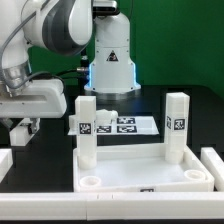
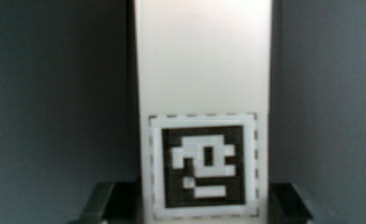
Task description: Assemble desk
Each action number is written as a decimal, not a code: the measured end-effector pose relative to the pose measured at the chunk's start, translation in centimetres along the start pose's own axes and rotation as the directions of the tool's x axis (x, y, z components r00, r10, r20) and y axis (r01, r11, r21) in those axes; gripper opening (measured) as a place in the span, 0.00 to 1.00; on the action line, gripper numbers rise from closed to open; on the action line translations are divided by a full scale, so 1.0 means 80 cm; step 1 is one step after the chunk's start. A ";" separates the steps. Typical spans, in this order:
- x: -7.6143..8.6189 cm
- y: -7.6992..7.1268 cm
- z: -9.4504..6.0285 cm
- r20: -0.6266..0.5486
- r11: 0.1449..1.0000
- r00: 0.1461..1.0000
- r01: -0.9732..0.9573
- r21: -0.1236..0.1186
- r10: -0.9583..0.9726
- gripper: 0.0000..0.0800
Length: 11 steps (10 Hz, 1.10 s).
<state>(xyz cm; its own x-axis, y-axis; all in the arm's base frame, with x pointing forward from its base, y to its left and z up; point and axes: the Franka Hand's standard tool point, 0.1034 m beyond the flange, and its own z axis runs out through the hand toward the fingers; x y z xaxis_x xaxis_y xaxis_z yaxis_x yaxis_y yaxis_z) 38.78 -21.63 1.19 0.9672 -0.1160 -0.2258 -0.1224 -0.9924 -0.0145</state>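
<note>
On the dark worktop (image 1: 45, 150) the desk stands part-built. The white arm (image 1: 55, 25), the biggest thing in sight, rises beyond the panel toward the exterior view's left and bends over, so its hand hangs off the panel's left side, apart from it.

The panel (image 1: 140, 170), white and rimmed, lies flat at the near edge of the exterior view with its hollow side up. Just behind its far rim the marker board (image 1: 140, 122) lies flat on the worktop.

The left leg (image 1: 85, 125) stands upright in the panel's far left corner, its tag facing the camera. The right leg (image 1: 177, 122) stands upright in the panel's far right corner, tag likewise forward. A round socket (image 1: 90, 182) shows in the panel's near left corner and another in its near right corner.

The pincer (image 1: 20, 130) hangs low over the worktop, left of the panel and well apart from the left leg. From that side its load cannot be made out. In the wrist view a third leg (image 2: 201, 80) fills the middle of the picture. Two dark fingers (image 2: 109, 200) sit against its opposite sides at the end that bears its tag (image 2: 206, 165). The pincer (image 2: 201, 205) is thus narrow, closed on the third leg. That leg is held low off the panel's left side, not on it.
</note>
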 end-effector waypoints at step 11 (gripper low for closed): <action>0.025 -0.019 -0.029 0.464 0.995 0.882 0.048 0.089 -0.084 0.81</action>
<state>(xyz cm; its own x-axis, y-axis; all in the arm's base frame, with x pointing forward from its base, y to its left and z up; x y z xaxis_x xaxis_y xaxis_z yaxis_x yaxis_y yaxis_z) 41.45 -20.45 3.03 0.7603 -0.0001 -0.6495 -0.0955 -0.9892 -0.1116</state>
